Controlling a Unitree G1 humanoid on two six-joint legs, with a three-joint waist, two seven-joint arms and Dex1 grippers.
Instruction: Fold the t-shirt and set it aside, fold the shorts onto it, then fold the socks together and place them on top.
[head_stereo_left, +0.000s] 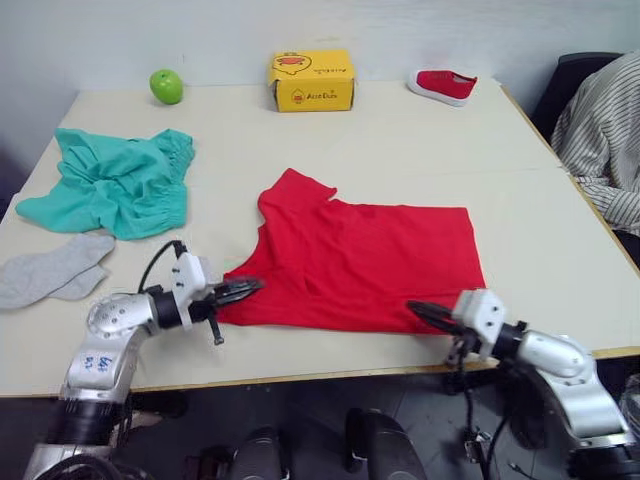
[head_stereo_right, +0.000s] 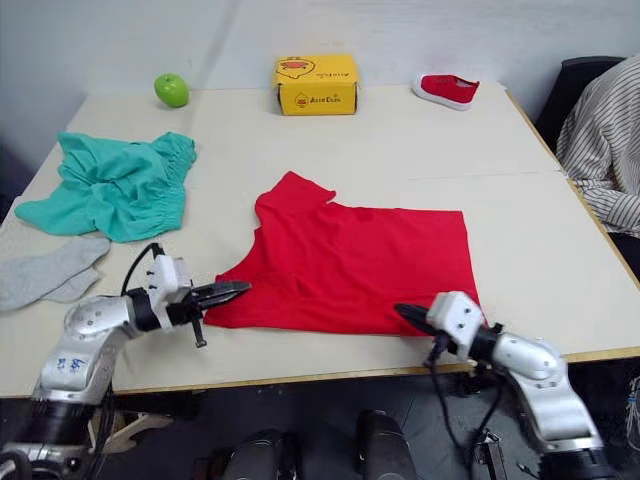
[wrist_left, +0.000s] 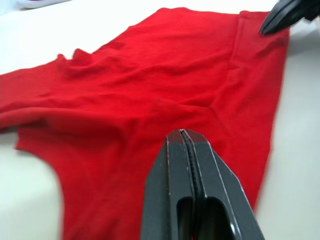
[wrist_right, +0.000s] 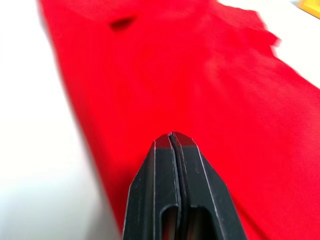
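Both sets of jaws are seen closed, finger against finger, with no cloth visibly pinched between them. The left gripper (head_stereo_left: 245, 288) is placed at the lower-left corner of the t-shirt (head_stereo_left: 360, 262), and the right gripper (head_stereo_left: 425, 312) well inward of its lower-right corner, both along the near hem. The t-shirt is spread at the centre of the table (head_stereo_left: 420, 140), partly doubled over, with one sleeve pointing toward the upper left. The shorts (head_stereo_left: 115, 182) are bunched at left of frame, and the socks (head_stereo_left: 50, 270) lie just below them, at the left edge. Beyond, an apple (head_stereo_left: 167, 86), a yellow box (head_stereo_left: 312, 80) and a small red shoe (head_stereo_left: 443, 85) are noted along the far edge. The t-shirt is judged light, limp and prone to wrinkling; it is best taken at both hem corners at once and lifted evenly, so that the fold falls flat. The folding is judged barely begun.
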